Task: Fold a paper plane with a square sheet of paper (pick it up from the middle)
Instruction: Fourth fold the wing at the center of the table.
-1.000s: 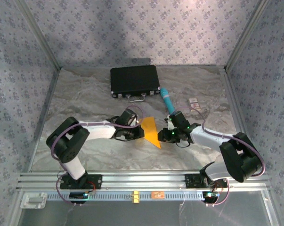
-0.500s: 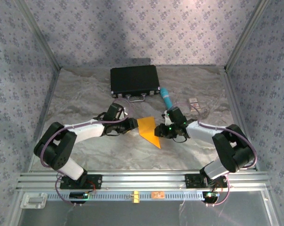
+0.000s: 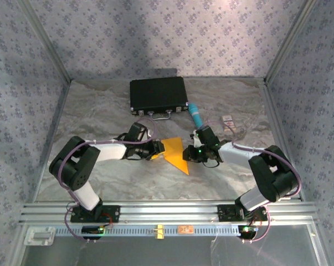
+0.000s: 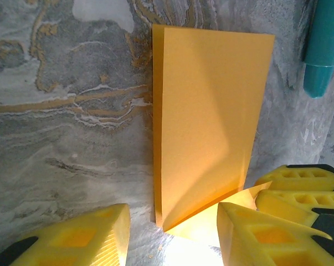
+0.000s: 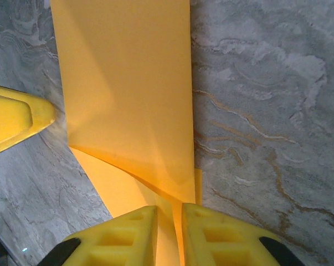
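We are taking the black case (image 3: 158, 95) at the back of the marble-patterned counter (image 3: 100, 119) as our mark. In front of the case's left half, the left arm is reaching in low. Its left pincer (image 4: 172, 213) is standing open, with the yellow fingers (image 4: 81, 241) spread on either side of a corner of the square sheet of paper (image 3: 176, 153). A clear gap is showing between the left finger and the paper.

The orange-yellow sheet is lying on the counter in front of the case's right half. It is already folded, tapering to a point on the side away from the case, with a second layer showing along one edge.

In front of the case's right near corner, the right pincer (image 5: 169, 209) is closing on the sheet. Its two fingers are sitting almost together, and the paper's edge is showing in the slit between them.

A teal tube (image 3: 196, 114) is lying just off that same corner, and a small white card (image 3: 227, 121) is resting further right of the case.
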`<action>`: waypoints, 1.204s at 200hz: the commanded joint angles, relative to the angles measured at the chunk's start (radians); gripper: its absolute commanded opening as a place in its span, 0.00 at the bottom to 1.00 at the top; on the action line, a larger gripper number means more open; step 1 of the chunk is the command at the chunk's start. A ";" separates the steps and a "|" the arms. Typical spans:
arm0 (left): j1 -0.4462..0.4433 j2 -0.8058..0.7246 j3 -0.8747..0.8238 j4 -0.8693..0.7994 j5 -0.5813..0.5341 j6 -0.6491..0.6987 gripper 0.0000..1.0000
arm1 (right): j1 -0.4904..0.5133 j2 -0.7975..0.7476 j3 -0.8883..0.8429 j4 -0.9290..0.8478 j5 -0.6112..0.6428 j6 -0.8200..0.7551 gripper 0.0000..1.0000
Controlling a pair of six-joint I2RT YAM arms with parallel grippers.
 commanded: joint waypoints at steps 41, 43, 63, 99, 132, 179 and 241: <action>0.005 0.027 0.019 0.049 0.039 -0.020 0.43 | -0.022 -0.005 -0.032 0.057 -0.023 0.026 0.13; 0.005 0.028 0.019 0.051 0.039 -0.021 0.43 | -0.021 -0.005 -0.033 0.061 -0.024 0.027 0.13; 0.004 0.029 0.013 0.060 0.038 -0.028 0.42 | -0.025 -0.017 -0.046 0.079 -0.035 0.029 0.13; 0.003 0.035 0.023 0.060 0.041 -0.028 0.43 | -0.039 -0.035 -0.065 0.108 -0.056 0.030 0.13; 0.003 0.041 0.023 0.069 0.045 -0.039 0.43 | -0.047 -0.055 -0.088 0.140 -0.069 0.030 0.12; -0.001 0.042 0.038 0.077 0.057 -0.041 0.44 | -0.059 -0.072 -0.103 0.145 -0.071 0.032 0.12; -0.005 0.056 0.051 0.062 0.050 -0.041 0.44 | -0.069 -0.079 -0.118 0.167 -0.084 0.031 0.13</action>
